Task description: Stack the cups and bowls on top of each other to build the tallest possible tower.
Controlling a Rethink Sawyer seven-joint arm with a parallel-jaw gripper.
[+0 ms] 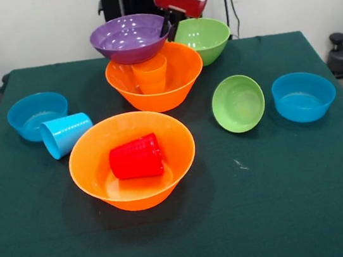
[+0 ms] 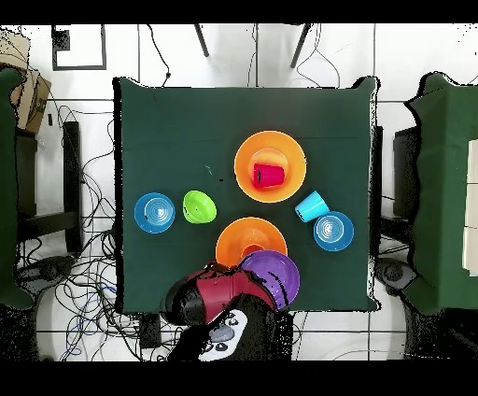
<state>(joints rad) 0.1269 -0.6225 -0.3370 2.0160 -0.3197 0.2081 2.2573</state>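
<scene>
A large purple bowl (image 1: 130, 38) sits level over an upright orange cup (image 1: 151, 75) that stands in the far large orange bowl (image 1: 178, 83). My gripper (image 1: 168, 26) is at the purple bowl's right rim and looks shut on it. A red cup (image 1: 136, 157) lies on its side in the near large orange bowl (image 1: 94, 171). A light blue cup (image 1: 65, 134) lies on its side on the cloth. In the overhead view the purple bowl (image 2: 272, 276) overlaps the orange bowl (image 2: 245, 241), and my gripper shows beside them.
A large green bowl (image 1: 205, 37) stands just behind the stack, beside my arm. A small green bowl (image 1: 238, 103) leans tilted at the right. Small blue bowls stand at the far right (image 1: 304, 96) and at the left (image 1: 36, 114). Green cloth covers the table (image 1: 284, 202).
</scene>
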